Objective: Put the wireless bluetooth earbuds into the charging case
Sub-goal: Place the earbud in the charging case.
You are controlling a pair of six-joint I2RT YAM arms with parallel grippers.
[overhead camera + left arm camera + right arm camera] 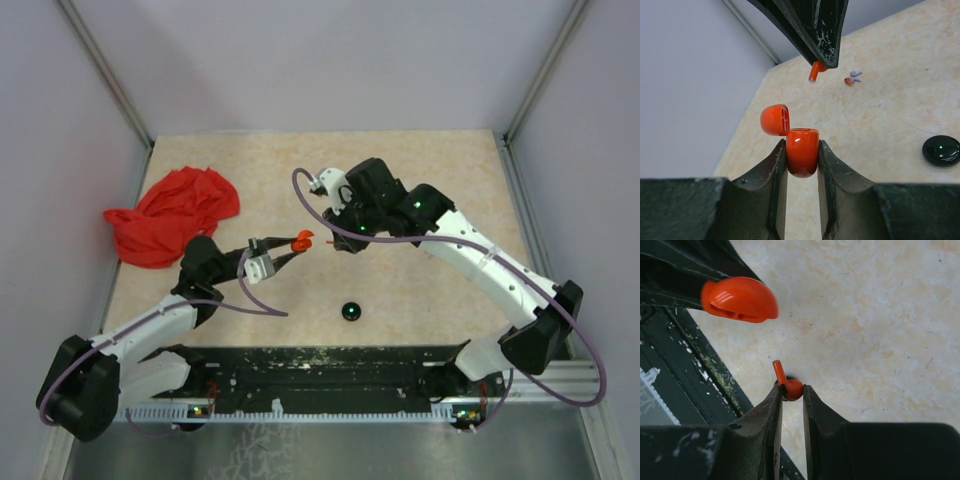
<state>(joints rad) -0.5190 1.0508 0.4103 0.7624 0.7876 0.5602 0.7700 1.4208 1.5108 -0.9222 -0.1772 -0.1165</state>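
1. A red cloth (pixel 175 215) lies crumpled at the far left of the table (pixel 420 290), well apart from everything else.
2. The left gripper (pixel 290 250) reaches rightward over the middle of the table. Its fingers (pixel 771 175) are clamped on the two sides of the orange case (pixel 802 152).
3. The case is held off the table with its long axis in line with the fingers. Its rounded base sits between them and its open mouth faces away from the wrist, toward the right gripper. The lid (pixel 775 120) is swung open and, in the left wrist view, hangs off the left of the mouth.
4. An orange earbud (pixel 815 71) is in the air just beyond the case mouth, near it but not touching.
5. The earbud's stem (pixel 778 371) is its long axis, and it slants toward the case, with the bulb end away from it.
6. The right gripper (pixel 791 390) comes in from the right. Its fingertips pinch the earbud's bulb, leaving the stem free.
7. A black disc (pixel 350 311) rests on the table nearer the arm bases, apart from both grippers.
8. In the left wrist view, two tiny pieces (pixel 852 77), lavender and orange, lie together on the table beyond the earbud. They are too small to tell what they are.
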